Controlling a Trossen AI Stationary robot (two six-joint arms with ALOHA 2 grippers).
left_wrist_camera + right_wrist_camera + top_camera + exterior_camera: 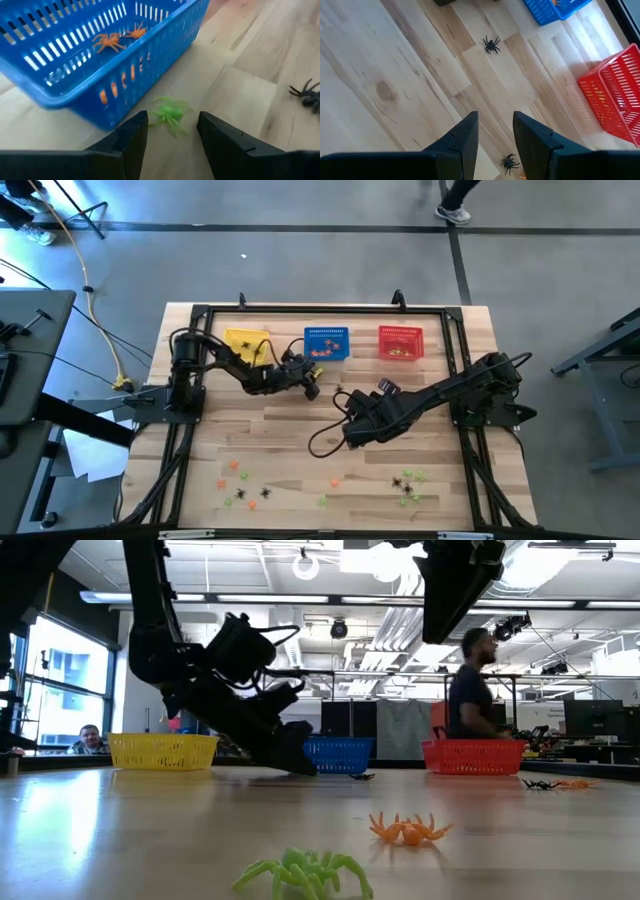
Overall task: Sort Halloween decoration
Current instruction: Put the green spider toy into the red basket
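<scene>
A: Starting at the left of the table (280, 430), what stands along the far edge?

B: A yellow basket (246, 341) first, then a blue basket (327, 342), then a red basket (401, 342). The left gripper (311, 388) is low, just in front of the blue one.

A: Is it clenched on anything?

B: No. Its fingers (131, 140) stand apart and bare, and a green spider (170, 114) lies on the wood just past them, close against the blue basket's wall. Several orange spiders (108, 41) lie inside that basket.

A: And further right?

B: A black spider (492, 44) lies on the bare wood a little to the right of the left gripper, between the two arms. The right gripper (352, 432) hangs over the middle of the table, its fingers (462, 137) parted with nothing between them. A second black spider (509, 163) shows on the boards under its fingertips.

A: Where are the rest of the decorations?

B: Along the near edge: a left cluster (240, 483) of orange, green and black pieces, a lone orange one (335, 479) near the middle, and a right cluster (408, 484) of green and black. The red basket holds small pieces too, though I cannot tell their kind. From table height, a green spider (305, 872) and an orange one (408, 829) lie nearest the camera.

A: Anyone in the room?

B: A person (472, 690) stands behind the red basket, and another (88, 738) sits behind the yellow one.
</scene>
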